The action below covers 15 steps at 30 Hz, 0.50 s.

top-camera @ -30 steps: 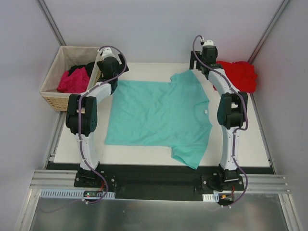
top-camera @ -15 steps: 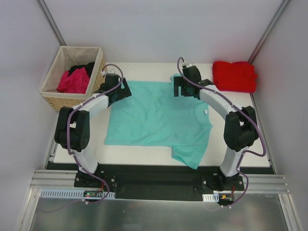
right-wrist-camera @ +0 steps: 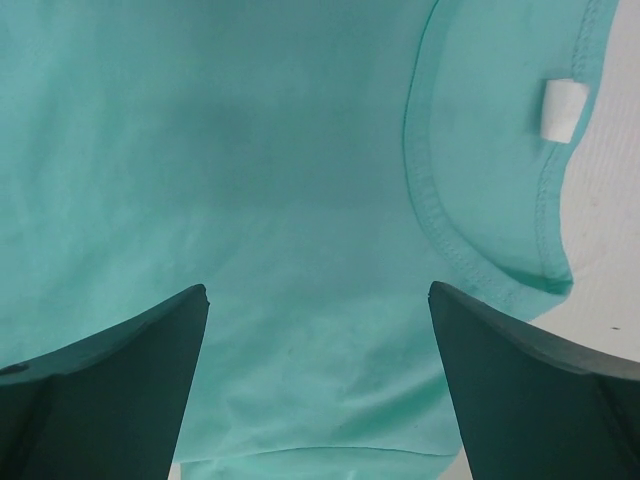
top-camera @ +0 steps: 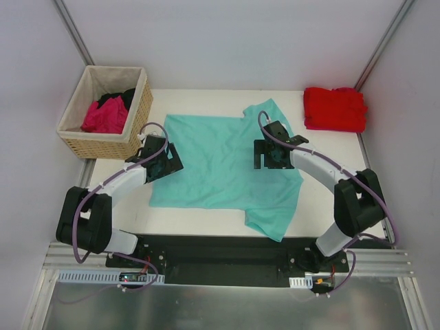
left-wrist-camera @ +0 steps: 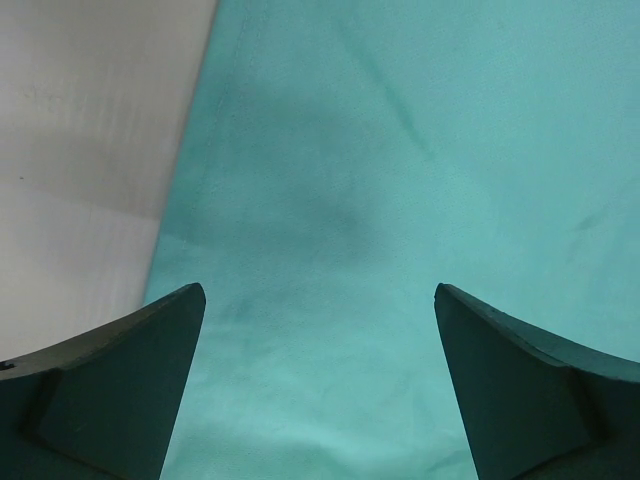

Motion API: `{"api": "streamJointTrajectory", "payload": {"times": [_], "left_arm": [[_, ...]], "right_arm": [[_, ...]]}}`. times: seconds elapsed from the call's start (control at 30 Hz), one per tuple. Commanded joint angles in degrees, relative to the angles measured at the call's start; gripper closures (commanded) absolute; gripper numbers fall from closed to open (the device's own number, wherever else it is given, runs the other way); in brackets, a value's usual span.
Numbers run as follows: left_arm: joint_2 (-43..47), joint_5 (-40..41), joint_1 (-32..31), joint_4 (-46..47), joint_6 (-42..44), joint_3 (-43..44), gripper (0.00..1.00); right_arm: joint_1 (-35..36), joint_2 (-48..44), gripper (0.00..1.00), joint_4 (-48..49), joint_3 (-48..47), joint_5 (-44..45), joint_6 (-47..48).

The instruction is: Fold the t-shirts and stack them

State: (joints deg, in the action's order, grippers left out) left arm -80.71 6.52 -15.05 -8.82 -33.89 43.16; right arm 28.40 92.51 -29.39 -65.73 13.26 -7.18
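White tabletop (top-camera: 192, 218) under both arms: the teal t-shirt (top-camera: 220, 161) lies flat beneath my jaws. Left gripper (left-wrist-camera: 318, 300) and right gripper (right-wrist-camera: 318, 295) gape wide, holding nothing. The hem (left-wrist-camera: 215, 150) runs past the left gripper's left jaw, the collar (right-wrist-camera: 425, 190) past the right gripper's right jaw. I should pinch matching edges, both layers.

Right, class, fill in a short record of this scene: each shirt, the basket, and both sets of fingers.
teal t-shirt: spread flat on the table, unfolded
red t-shirt: folded, far right corner
basket: far left, holding magenta t-shirt and black t-shirt
left fingers: open, above the teal t-shirt's hem edge
right fingers: open, above the teal t-shirt near its neck label
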Motion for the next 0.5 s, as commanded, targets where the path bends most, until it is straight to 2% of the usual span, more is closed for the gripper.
{"api": "streamJointTrajectory", "payload": {"times": [0.0,0.47], "left_arm": [[2.0,1.4,-0.4,-1.2,-1.1,-0.4,0.01],[-8.6,2.4,-2.2,-1.5,-0.7,5.9,0.01]], "right_arm": [[1.1,0.5,0.03,-1.0,0.9,0.9,-3.2],[0.7,8.1,0.03,1.3,0.1,-0.7,-3.6]]}}
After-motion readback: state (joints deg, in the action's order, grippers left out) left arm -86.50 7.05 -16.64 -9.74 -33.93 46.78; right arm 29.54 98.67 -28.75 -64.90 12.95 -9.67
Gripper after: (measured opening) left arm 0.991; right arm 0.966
